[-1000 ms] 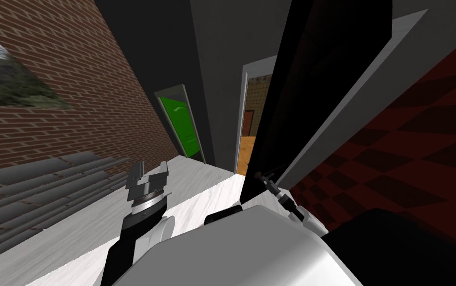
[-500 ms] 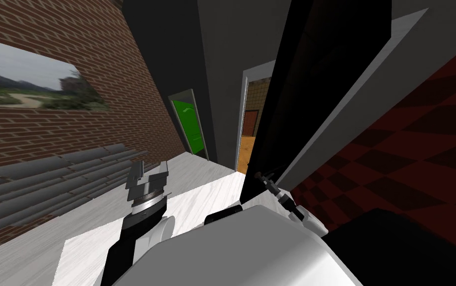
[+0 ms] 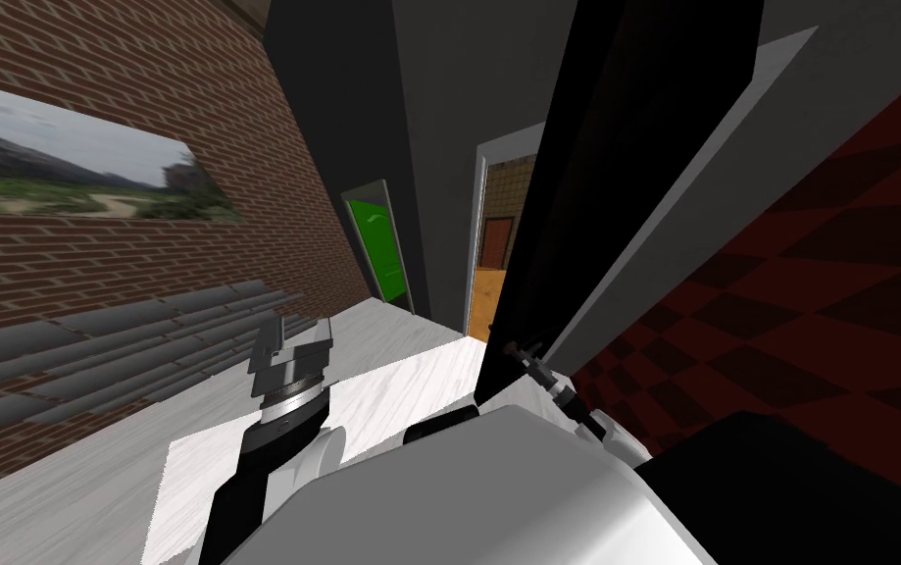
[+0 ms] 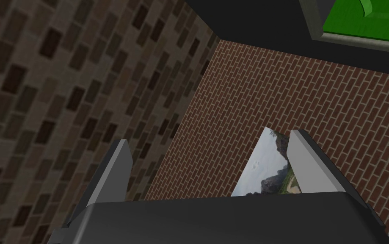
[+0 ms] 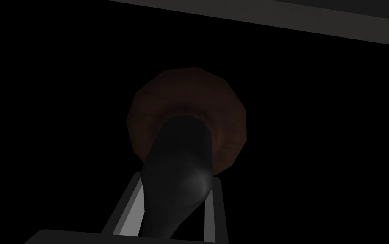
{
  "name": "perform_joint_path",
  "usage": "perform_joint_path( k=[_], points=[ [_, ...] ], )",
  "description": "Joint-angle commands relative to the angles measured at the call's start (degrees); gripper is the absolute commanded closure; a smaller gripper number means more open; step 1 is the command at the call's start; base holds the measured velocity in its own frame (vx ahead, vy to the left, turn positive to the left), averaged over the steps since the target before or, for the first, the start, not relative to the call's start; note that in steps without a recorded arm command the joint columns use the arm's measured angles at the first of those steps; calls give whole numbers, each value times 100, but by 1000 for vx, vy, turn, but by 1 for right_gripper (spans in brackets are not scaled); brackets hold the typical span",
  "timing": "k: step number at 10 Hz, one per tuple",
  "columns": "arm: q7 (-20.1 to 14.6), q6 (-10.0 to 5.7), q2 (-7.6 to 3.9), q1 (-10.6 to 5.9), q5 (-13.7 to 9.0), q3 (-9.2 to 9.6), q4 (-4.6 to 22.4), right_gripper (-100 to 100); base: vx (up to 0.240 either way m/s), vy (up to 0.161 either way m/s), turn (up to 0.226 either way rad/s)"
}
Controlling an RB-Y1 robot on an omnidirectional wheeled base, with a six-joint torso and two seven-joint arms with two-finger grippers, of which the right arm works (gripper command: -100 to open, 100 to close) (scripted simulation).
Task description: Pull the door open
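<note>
- Head view: the door (image 3: 615, 196) is a black slab seen nearly edge-on and already partly open. An open doorway (image 3: 497, 255) with an orange floor shows just past its edge. My right gripper (image 3: 539, 371) is at the handle (image 3: 520, 350), low on the door's near edge. The left gripper (image 3: 291, 355) hangs idle in front of me over the pale floor (image 3: 389, 383).
- Compared with a second ago, the brick wall (image 3: 144, 265), its landscape picture (image 3: 75, 172) and the green door (image 3: 379, 245) have all slid right in the frame. I read that as my own turn. The black door has barely shifted against me, so it seems to be following my hand.
- Left wrist view: the left gripper (image 4: 209, 136) has its fingers spread wide with nothing between them.
- Right wrist view: the right gripper (image 5: 176, 180) is clamped on the dark lever handle (image 5: 180, 148), its fingers (image 5: 130, 207) pressing both sides. The round brown rosette (image 5: 187, 114) and the black door face (image 5: 62, 84) lie just beyond.
- To do this well, I would keep the grip firm and pull along the door's arc by backing and turning the base. That way the lever should not twist out of the fingers.
</note>
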Motion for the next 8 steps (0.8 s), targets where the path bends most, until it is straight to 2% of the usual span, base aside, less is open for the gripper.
perform_joint_path(
  k=[1, 2, 3, 5, 8],
  points=[
    [32, -255, -25, 57, 61, 16, 136, 100, -116, -67, 24],
    [39, -378, -42, 104, 94, 20, 168, 100, -96, -81, 6],
    [39, -378, -42, 104, 94, 20, 168, 100, -72, -53, -4],
    [53, -637, -78, 203, 164, 30, 233, 100, -65, -42, 14],
    [73, -1003, -130, 344, 262, 43, 326, 100, -59, -90, 23]
  ],
)
